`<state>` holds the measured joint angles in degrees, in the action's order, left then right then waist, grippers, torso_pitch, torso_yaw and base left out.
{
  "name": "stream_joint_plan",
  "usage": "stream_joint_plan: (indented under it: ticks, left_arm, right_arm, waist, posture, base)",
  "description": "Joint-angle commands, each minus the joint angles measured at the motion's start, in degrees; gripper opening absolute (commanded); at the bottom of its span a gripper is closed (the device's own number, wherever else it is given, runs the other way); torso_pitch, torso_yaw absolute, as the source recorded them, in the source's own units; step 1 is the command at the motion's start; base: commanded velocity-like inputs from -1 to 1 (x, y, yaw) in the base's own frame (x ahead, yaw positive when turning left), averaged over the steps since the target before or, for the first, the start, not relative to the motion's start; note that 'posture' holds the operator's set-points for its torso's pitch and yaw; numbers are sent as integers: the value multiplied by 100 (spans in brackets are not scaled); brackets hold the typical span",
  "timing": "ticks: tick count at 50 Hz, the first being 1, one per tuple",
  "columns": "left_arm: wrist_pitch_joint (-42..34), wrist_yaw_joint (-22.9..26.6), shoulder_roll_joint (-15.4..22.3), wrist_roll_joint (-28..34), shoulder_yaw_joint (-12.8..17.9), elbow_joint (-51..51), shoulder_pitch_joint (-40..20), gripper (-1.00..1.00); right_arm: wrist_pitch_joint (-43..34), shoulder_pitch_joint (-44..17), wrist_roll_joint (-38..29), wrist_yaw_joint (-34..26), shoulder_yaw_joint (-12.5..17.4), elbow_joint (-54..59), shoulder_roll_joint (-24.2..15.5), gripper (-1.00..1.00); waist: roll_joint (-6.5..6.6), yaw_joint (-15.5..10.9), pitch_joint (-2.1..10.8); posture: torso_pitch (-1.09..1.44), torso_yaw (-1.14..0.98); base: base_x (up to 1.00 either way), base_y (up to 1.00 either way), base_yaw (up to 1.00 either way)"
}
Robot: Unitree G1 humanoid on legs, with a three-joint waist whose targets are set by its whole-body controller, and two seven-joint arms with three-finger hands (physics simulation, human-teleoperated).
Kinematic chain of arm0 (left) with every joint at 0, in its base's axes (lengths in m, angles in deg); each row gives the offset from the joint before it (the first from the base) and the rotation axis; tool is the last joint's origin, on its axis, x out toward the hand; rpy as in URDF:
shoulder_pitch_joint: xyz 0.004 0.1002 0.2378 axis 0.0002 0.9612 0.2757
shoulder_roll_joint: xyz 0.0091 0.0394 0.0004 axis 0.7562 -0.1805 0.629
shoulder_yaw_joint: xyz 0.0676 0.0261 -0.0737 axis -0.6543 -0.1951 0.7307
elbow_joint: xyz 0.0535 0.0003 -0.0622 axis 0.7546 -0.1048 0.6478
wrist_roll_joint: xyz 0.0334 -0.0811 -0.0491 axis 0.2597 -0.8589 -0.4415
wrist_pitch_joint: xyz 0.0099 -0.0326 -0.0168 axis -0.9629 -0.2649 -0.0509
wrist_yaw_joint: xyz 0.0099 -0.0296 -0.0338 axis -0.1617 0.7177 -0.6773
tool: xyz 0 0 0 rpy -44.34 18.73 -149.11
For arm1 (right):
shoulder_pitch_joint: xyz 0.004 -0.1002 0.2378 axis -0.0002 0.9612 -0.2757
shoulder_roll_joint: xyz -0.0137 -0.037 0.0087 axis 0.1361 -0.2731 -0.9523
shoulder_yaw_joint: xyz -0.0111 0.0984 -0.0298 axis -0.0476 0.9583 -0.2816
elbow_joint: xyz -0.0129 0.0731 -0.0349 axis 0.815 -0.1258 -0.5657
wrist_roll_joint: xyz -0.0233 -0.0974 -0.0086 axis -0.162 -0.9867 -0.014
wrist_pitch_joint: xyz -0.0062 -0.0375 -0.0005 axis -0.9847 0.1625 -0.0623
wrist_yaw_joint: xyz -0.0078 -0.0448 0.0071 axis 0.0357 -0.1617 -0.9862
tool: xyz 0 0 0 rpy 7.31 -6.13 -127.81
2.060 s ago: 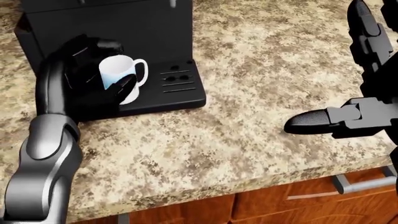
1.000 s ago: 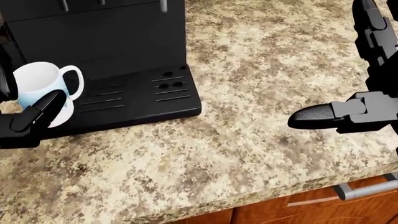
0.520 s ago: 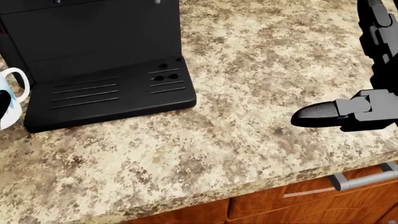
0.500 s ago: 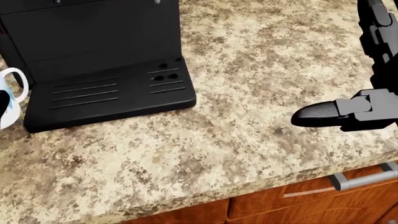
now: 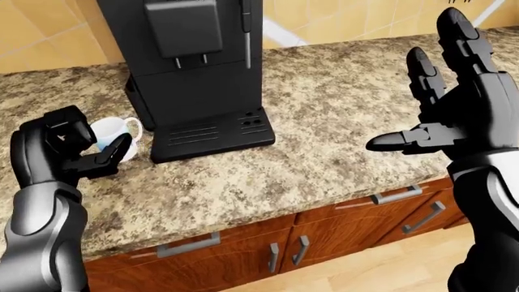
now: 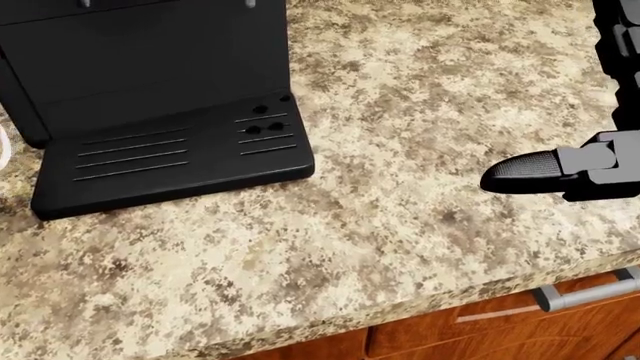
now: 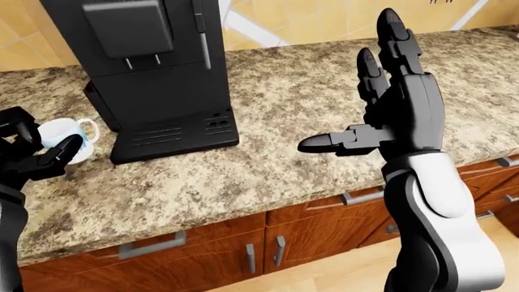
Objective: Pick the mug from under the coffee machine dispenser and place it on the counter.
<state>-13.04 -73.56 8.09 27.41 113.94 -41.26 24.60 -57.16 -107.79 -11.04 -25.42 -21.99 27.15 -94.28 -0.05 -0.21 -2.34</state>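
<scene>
The white mug point(image 5: 115, 132) is left of the black coffee machine point(image 5: 190, 67), away from its dispenser point(image 5: 185, 27), with its handle towards the machine. My left hand point(image 5: 95, 141) is shut round the mug, thumb across its side; I cannot tell whether the mug rests on the granite counter point(image 5: 324, 152). In the head view only a sliver of the mug point(image 6: 3, 142) shows at the left edge, beside the bare drip tray point(image 6: 170, 154). My right hand point(image 5: 426, 103) is open and empty, fingers spread upwards, above the counter's right part.
The speckled counter runs left to right, with wooden cabinet doors and metal handles point(image 5: 396, 196) under its near edge. A tiled wall point(image 5: 48, 30) stands behind the machine. The machine's steam wand point(image 5: 246, 27) hangs at its right side.
My left hand carried the mug leftwards off the drip tray, almost out of the head view. The head view drifted slightly. The right hand stayed open, nearly still.
</scene>
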Motion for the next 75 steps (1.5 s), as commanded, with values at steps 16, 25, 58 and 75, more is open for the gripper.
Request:
stream_joint_plan:
  ticks: [16,25,58,75]
  left_arm:
    - [522,-37,427,-31,488,63,-86,-100]
    - [1061,-80,354,14,471,355,31,-100]
    - [2495,-76,-74,521,136,1273,369,-100]
    - [2435,-42,-82,486,106,1290,371,99]
  right_arm:
    - [162,-124,-34,-16,63,-112,-71,100]
    - [122,-157,6,-4,93,-122,-104,100]
    - [108,-149,5,-9,95,-156,-114,100]
    - [45,-208,89,37,135,-186,-189,100]
  waist:
    - [50,10,103]
    - [49,6,92]
    - [32,-5,121]
    - [33,-2,124]
  posture:
    - [0,0]
    - [0,0]
    - [0,0]
    - [0,0]
  base:
    - [0,0,0]
    - [0,0,0]
    - [0,0,0]
    - [0,0,0]
